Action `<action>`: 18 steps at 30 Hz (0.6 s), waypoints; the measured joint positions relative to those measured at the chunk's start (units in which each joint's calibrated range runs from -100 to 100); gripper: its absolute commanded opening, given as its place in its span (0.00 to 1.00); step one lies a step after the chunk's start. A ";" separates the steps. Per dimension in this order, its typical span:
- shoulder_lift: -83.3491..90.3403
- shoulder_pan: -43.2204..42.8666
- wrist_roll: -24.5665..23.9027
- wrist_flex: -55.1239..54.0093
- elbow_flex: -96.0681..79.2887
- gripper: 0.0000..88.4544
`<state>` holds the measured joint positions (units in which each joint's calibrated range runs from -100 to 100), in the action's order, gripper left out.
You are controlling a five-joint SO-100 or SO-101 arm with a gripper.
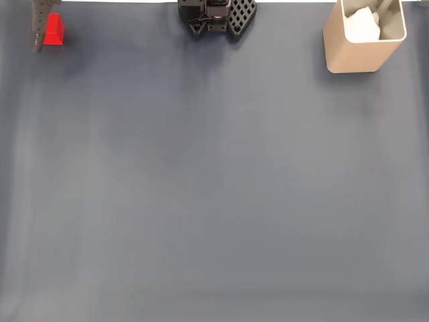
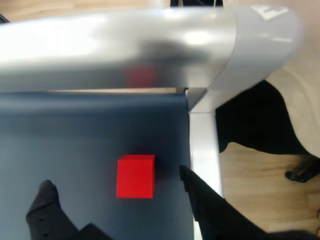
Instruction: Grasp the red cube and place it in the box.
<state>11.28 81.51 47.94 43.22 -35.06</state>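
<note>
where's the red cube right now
The red cube sits at the fixed view's top-left corner; in the wrist view it lies on the mat between the open gripper's fingers.

Black two-finger claw [image 2: 115, 187] is pointing down in the wrist view, jaws sitting wide apart, nothing between the tips touching them. One dark finger [image 1: 41, 27] is showing top-left in the fixed view.

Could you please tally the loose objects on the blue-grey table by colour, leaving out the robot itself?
Red: 1, the small matte red cube between the open fingers of the hand.
Beige: 1, the tall beige container with rounded corners, holding something white inside.
Total: 2.
</note>
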 measured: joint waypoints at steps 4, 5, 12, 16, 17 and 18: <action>0.00 0.00 0.05 0.00 -1.09 0.61; 0.00 0.00 0.05 -0.08 -1.73 0.61; 0.89 -0.60 0.44 -2.52 -6.83 0.61; 0.98 -1.05 0.44 -3.17 -7.65 0.61; 0.98 -1.05 0.44 -3.33 -7.74 0.61; 0.98 -1.05 0.44 -3.41 -7.74 0.61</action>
<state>12.26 80.46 48.38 39.81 -42.81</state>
